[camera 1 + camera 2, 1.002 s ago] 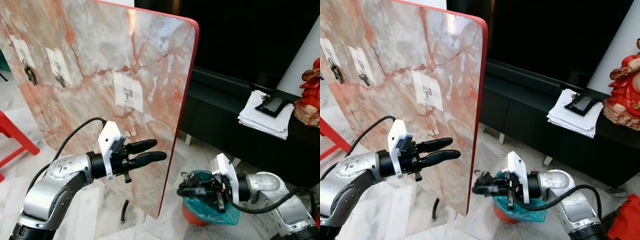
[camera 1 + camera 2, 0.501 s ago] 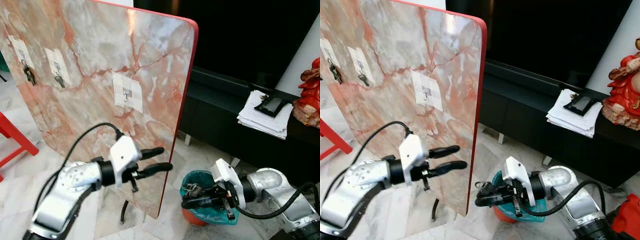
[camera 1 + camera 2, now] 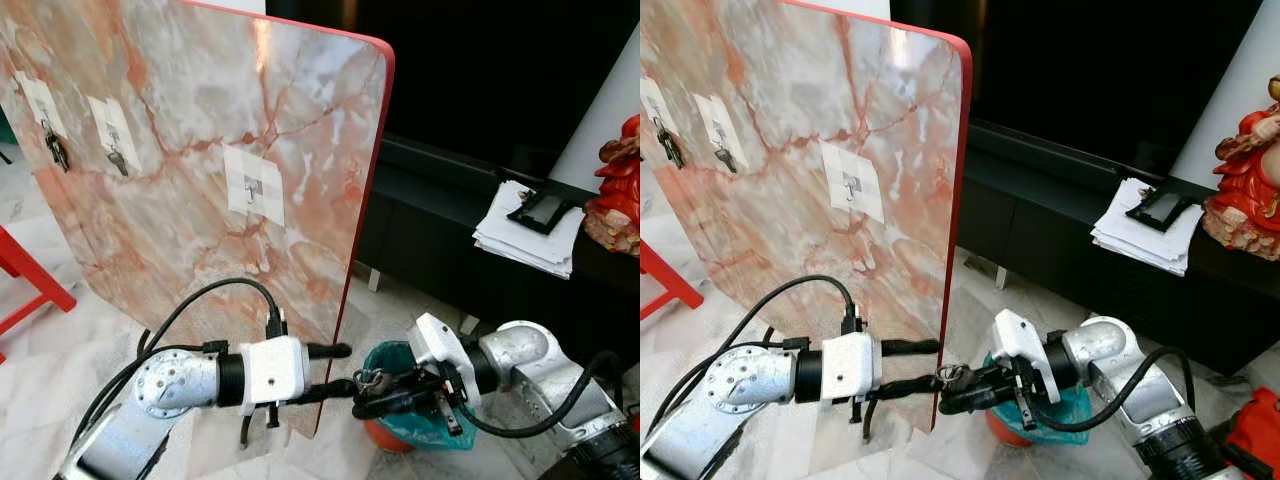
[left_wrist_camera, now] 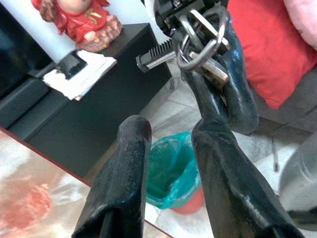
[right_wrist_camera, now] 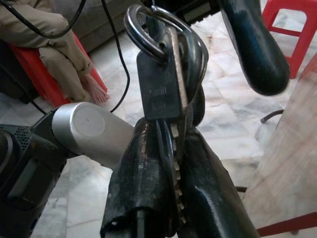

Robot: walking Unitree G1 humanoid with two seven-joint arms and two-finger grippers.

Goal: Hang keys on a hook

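Observation:
A bunch of keys (image 3: pixel 374 382) on a metal ring is pinched in my right gripper (image 3: pixel 950 392), which is shut on it low down, right of the board's red edge. The ring and a flat key (image 5: pixel 159 91) stick out beyond its fingers. My left gripper (image 3: pixel 342 368) is open and points at the keys, its lower finger (image 4: pixel 218 163) tip to tip with the right gripper. The marble board (image 3: pixel 170 90) leans upright with an empty hook (image 3: pixel 252 190) on a white patch. Two hooks further left hold keys (image 3: pixel 52 146).
A teal-lined orange bin (image 3: pixel 402 428) stands on the floor under my right gripper. Behind it runs a low black cabinet (image 3: pixel 430 215) with papers (image 3: pixel 520 235) and a red figurine (image 3: pixel 615 190). A red stool (image 3: pixel 25 275) is at left. A person's foot (image 5: pixel 94 91) rests nearby.
My left gripper has swung down and to the right, past the board's edge. My right gripper has held the keys in much the same spot; the two now stand tip to tip.

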